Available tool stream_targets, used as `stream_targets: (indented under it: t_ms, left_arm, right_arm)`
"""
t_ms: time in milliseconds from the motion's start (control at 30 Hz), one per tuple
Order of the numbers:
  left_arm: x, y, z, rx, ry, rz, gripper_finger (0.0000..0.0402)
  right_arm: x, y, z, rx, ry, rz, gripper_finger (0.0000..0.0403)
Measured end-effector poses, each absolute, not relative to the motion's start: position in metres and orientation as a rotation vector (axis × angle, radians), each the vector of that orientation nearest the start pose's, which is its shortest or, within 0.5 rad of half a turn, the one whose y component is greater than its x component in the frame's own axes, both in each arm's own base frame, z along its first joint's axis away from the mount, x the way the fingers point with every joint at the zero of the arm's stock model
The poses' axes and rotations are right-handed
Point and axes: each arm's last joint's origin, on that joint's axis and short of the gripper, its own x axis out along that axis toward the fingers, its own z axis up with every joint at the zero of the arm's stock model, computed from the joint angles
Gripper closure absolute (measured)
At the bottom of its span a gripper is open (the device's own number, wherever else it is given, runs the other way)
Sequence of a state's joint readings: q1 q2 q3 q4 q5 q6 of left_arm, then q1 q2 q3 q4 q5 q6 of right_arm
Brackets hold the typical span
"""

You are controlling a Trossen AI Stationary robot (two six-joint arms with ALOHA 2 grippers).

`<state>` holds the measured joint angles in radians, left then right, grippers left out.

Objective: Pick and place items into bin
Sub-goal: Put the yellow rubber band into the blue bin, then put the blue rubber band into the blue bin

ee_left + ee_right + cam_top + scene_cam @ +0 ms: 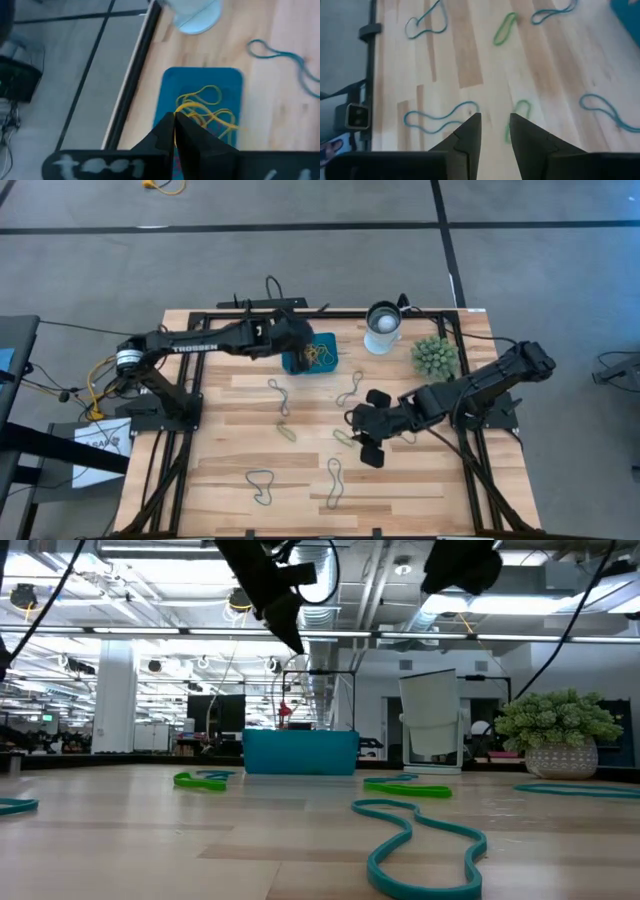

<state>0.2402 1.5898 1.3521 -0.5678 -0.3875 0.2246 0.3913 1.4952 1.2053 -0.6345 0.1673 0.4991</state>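
so far you have part of the job done: the bin (309, 358) already holds a tangle of yellow and orange loops (207, 111), lying directly ahead of and below your left fingers (174, 131) in the left wrist view. the left fingers are pressed together; a yellow strand runs right up to their tips, but i cannot tell whether it is pinched between them or lies in the bin below. the left gripper (290, 335) hangs over the near-side edge of the bin.

still on the desk (220, 480): at least six loops in the high view. the right gripper (368, 435) hovers well above the desk with its fingers apart and nothing between them. a short green loop (516, 120) lies just ahead of the right fingertips, nearly in line with the gap. a long teal loop (440, 117) lies just to one side of the fingers, another teal loop (607, 111) farther off on the other side, and three more lie well ahead.

judgement: less than half done by count. the green loop is the likely next pick for the right arm; the cup (382, 326) and plant ball (435, 356) stay where they are.
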Motion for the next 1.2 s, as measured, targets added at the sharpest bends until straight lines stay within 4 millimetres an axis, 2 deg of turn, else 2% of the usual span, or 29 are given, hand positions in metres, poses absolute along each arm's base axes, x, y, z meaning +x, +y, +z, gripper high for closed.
stream_targets:
  t_ms: [167, 433, 667, 900, 1067, 1200]
  left_arm:
    - [0.330, 0.111, 0.296, 0.227, 0.875, 0.504, 0.0401]
    - [0.334, 0.130, 0.285, 0.189, 0.884, 0.500, 0.0401]
    - [0.345, 0.137, 0.252, 0.130, 0.978, 0.436, 0.0399]
    - [0.352, 0.139, 0.225, 0.110, 1.081, 0.427, 0.0342]
    - [0.353, 0.137, 0.223, 0.080, 1.078, 0.437, 0.0292]
    - [0.354, 0.131, 0.226, 0.035, 1.085, 0.438, 0.0275]
  right_arm:
    - [0.285, 0.122, 0.278, 0.188, 0.903, -0.007, 0.0308]
    - [0.286, 0.120, 0.278, 0.185, 0.874, -0.076, 0.0308]
    - [0.290, 0.110, 0.280, 0.152, 0.822, -0.192, 0.0308]
    - [0.293, 0.099, 0.279, 0.164, 0.830, -0.228, 0.0308]
    - [0.295, 0.091, 0.278, 0.176, 0.840, -0.245, 0.0308]
    - [0.298, 0.082, 0.278, 0.212, 0.860, -0.238, 0.0308]
